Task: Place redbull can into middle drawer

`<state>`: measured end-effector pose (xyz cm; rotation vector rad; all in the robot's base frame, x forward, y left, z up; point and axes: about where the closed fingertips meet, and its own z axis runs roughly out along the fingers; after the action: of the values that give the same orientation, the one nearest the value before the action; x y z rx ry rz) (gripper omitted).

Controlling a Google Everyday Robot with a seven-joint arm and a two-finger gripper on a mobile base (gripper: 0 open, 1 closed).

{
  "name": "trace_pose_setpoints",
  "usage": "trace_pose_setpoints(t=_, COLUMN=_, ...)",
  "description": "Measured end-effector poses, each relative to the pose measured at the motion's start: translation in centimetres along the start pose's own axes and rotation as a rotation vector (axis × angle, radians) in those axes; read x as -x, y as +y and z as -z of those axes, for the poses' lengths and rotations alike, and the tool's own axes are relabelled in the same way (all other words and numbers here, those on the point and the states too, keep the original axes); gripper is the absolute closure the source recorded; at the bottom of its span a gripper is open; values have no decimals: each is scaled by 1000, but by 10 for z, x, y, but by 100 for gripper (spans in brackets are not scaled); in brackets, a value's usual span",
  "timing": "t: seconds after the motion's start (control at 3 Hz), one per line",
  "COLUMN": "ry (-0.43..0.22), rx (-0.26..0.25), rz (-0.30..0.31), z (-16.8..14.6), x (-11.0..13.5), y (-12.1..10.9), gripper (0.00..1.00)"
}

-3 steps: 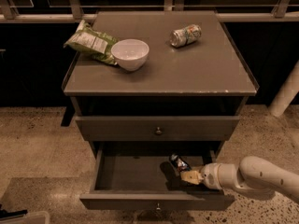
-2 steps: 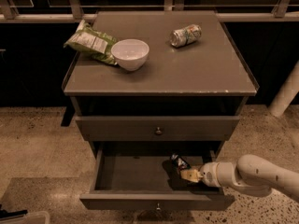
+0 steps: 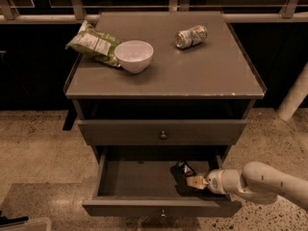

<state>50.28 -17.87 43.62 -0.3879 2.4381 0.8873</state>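
Observation:
The middle drawer [image 3: 139, 179] is pulled open below the closed upper knobbed front. Its own knob [image 3: 162, 214] shows on the front panel. My gripper [image 3: 191, 179] reaches into the drawer's right side from the right. It is opening around the redbull can [image 3: 184, 168], a dark slim can with a small red mark that points up and to the left from the fingertips. The can is low inside the drawer, near the right wall. I cannot tell if it touches the drawer floor.
On the cabinet top [image 3: 202, 76] lie a dented silver-green can [image 3: 191, 36], a white bowl [image 3: 134, 56] and a green chip bag [image 3: 92, 44]. The upper drawer front [image 3: 162, 132] is closed. A white post [image 3: 294, 97] stands at the right. The floor is speckled.
The gripper with the can has shifted very slightly left inside the drawer. Nothing else has moved.

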Motion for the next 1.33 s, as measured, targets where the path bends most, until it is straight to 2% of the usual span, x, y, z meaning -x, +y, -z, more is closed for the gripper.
trace_pose_setpoints(t=1.0, ry=0, rx=0, rz=0, z=0, x=0, y=0, gripper=11)
trace_pose_setpoints(t=1.33, ry=0, rx=0, rz=0, z=0, x=0, y=0, gripper=0)
